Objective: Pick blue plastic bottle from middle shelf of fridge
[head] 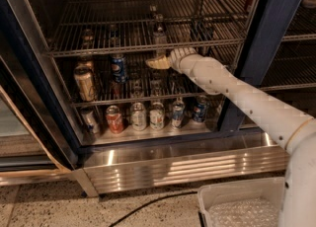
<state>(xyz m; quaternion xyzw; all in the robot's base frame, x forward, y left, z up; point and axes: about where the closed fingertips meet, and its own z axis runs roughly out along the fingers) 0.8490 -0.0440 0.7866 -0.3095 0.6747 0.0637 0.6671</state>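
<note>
Floor, nearest: a white bin (pixel 217 196) lined with bubble wrap sits at the lower right, and a black cable (pixel 148 205) trails over the speckled floor beside it.
Fridge (pixel 266 33): door open, with the ribbed steel base panel (pixel 173 164) across the front and wire racks behind it.
Bottom row: a line of cans stands just behind the panel, among them a red can (pixel 114 119).
Arm (pixel 247 102): white, it reaches from the lower right up and left into the open compartment.
Gripper (pixel 159 63): it points left and sits just under the front edge of the upper wire rack (pixel 98 48), above the cans. It is open, and nothing can be seen in it.
Shelf at gripper height: a blue Pepsi can (pixel 117 67) stands to the gripper's left, with a larger tan can (pixel 85 83) further left.
Blue plastic bottle (pixel 159 32): it stands upright below the upper wire rack, above the gripper in this view and further back. It is apart from the gripper, not touched.
Done: the arm is inside the fridge and roughly in line with the bottle, side to side.
Left: by my reading, nearly everything. The gripper has to reach further back to the bottle's body, close round it, lift it off the rack and draw it out past the door frame.
Watch for: the rack edge just above gripper and bottle, and a second bottle (pixel 153 11) just behind it.
</note>
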